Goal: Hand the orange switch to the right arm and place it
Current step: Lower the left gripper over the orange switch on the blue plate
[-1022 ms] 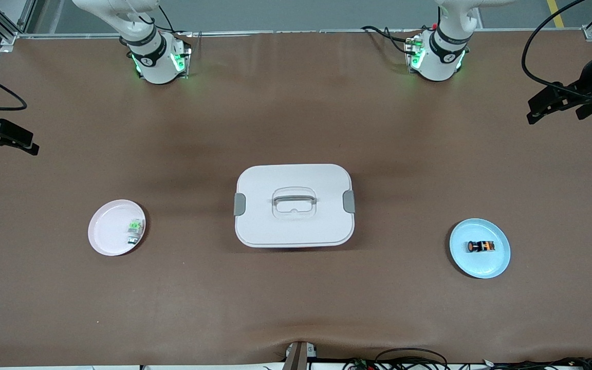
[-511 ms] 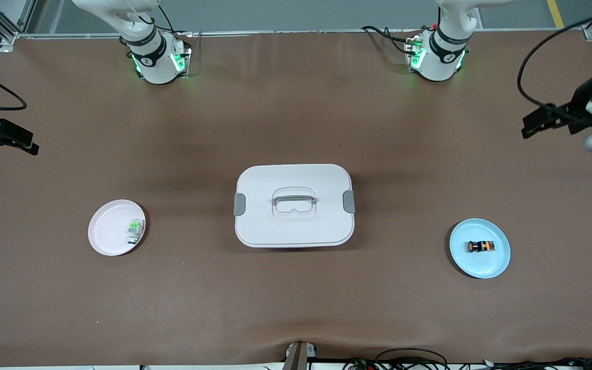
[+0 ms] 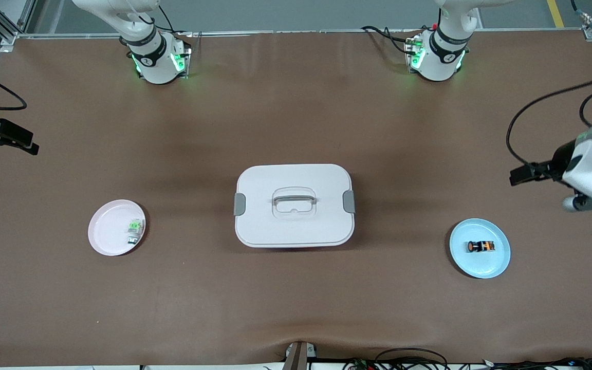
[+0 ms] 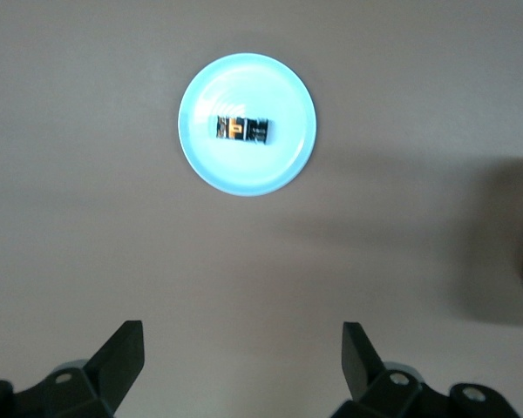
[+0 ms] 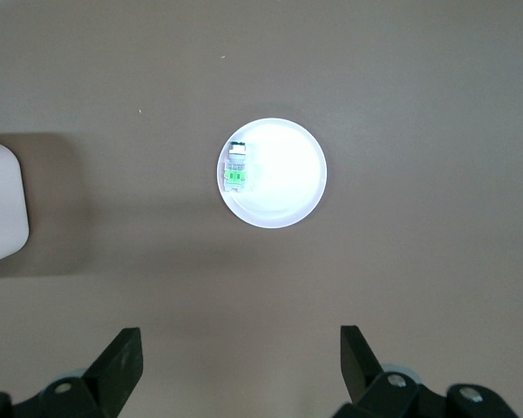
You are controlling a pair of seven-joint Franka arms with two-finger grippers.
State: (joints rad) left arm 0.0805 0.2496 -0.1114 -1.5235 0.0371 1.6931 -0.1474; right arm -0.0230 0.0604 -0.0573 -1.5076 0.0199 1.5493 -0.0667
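Orange face and orange bands mark the orange switch, a tiny black cylinder lying on its side in the middle of the blue plate, toward my left arm's end of the table and nearer the front camera than anything else there. In my left wrist view the orange switch lies across the blue plate, clear of the rim all round.

Bare brown table surrounds that plate, with open room on every side. At about the same depth toward my right arm's end sits a pink plate with a green-and-clear switch lying near its rim; my right wrist view shows the same pair, switch on plate. Between the two plates, slightly farther from the camera, stands a white lidded box with grey clasps and a handle on top, well apart from both.

My left gripper hangs over bare table beside the blue plate, fingers spread wide and empty; in the front view my left gripper shows well in over the table, behind the plate and a little right of it. My right gripper waits over the table's edge at its own end, fingers also wide apart, holding nothing.
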